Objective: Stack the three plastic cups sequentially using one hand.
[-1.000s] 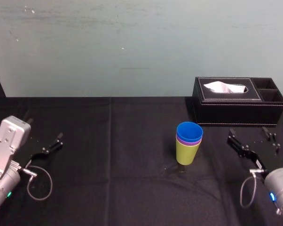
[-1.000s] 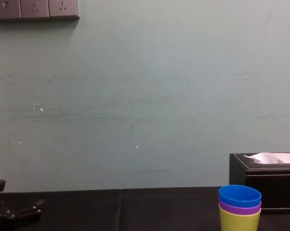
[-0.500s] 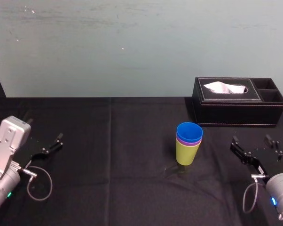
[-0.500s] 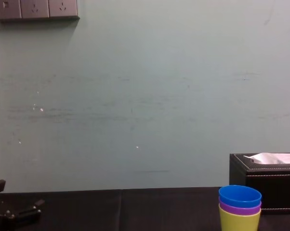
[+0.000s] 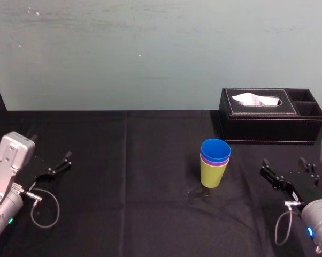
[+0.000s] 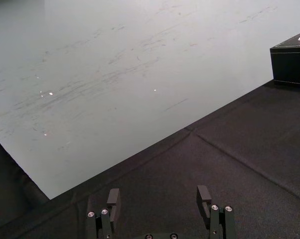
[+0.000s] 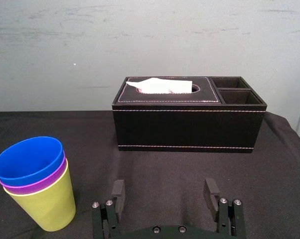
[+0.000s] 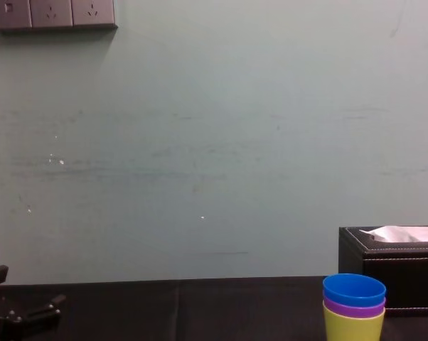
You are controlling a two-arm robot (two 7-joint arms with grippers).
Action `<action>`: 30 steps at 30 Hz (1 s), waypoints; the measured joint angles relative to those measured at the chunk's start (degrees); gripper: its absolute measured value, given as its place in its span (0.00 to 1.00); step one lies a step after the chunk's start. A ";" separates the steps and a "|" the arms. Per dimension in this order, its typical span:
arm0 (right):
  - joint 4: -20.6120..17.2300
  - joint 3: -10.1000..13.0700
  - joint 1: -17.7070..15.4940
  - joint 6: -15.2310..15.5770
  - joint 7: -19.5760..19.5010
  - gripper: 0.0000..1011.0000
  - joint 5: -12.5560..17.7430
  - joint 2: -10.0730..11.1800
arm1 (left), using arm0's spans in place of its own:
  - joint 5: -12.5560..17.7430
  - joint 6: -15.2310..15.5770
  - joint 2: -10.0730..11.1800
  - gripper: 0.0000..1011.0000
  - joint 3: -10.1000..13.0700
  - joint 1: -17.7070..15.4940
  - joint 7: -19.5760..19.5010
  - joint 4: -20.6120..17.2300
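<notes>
Between left gripper and right gripper, jaws of each apart: three plastic cups, nested.

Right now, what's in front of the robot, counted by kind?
Tapered plastic cups, nested: 3 (blue cup, purple cup, yellow-green cup)
Black leather tissue box: 1
Black robot claws, open: 2 (left claw, right claw)
Total: 6

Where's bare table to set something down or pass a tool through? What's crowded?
Largest free patch: the black cloth between the left tool and the stacked cups, running back to the wall. A narrower bare strip lies between the cups and the open right tool. Crowded: the right side, where the tissue box sits behind both.
</notes>
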 joint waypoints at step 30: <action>0.01 -0.11 0.13 -0.13 -0.04 0.99 0.01 0.14 | 0.00 0.00 0.00 0.99 0.00 0.00 0.00 0.00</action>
